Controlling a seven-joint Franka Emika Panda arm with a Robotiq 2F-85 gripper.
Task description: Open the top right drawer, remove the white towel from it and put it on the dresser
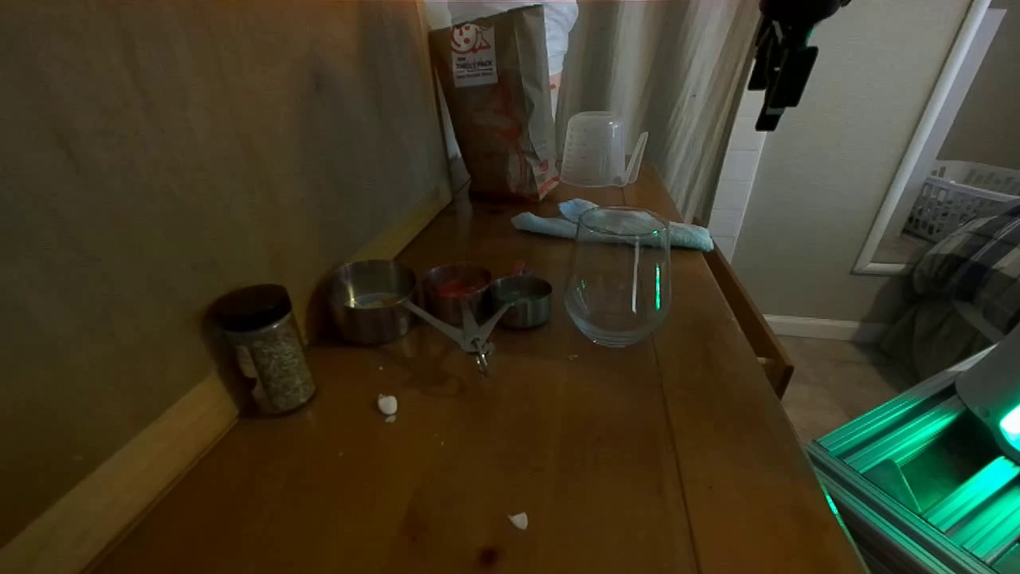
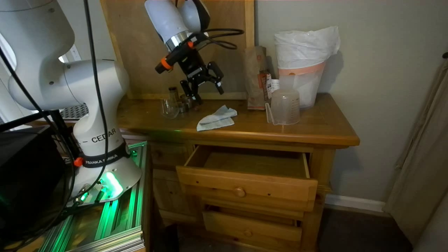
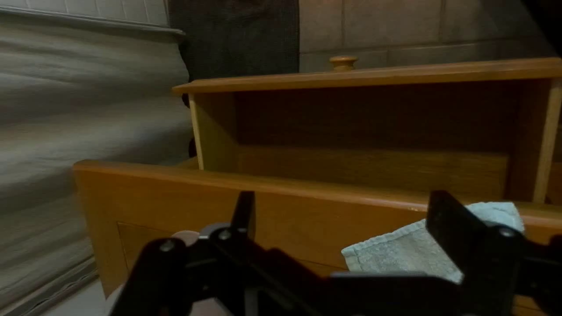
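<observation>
The white towel (image 2: 217, 119), pale bluish in this light, lies folded and crumpled on top of the dresser (image 2: 315, 130), near its front edge. It also shows behind the glass in an exterior view (image 1: 690, 236) and at lower right in the wrist view (image 3: 395, 252). The top right drawer (image 2: 241, 176) is pulled out. Its visible inside is bare, and it also shows in the wrist view (image 3: 373, 78). My gripper (image 2: 209, 95) is open and empty, above the dresser top and apart from the towel. In the wrist view its fingers (image 3: 342, 197) stand wide apart.
A drinking glass (image 1: 617, 279), metal measuring cups (image 1: 373, 303) and a spice jar (image 1: 271, 355) stand on the dresser. A clear measuring jug (image 2: 285, 106), paper bag (image 2: 255, 78) and lined bin (image 2: 304, 66) stand right of the towel. A lower drawer (image 2: 252, 226) is slightly open.
</observation>
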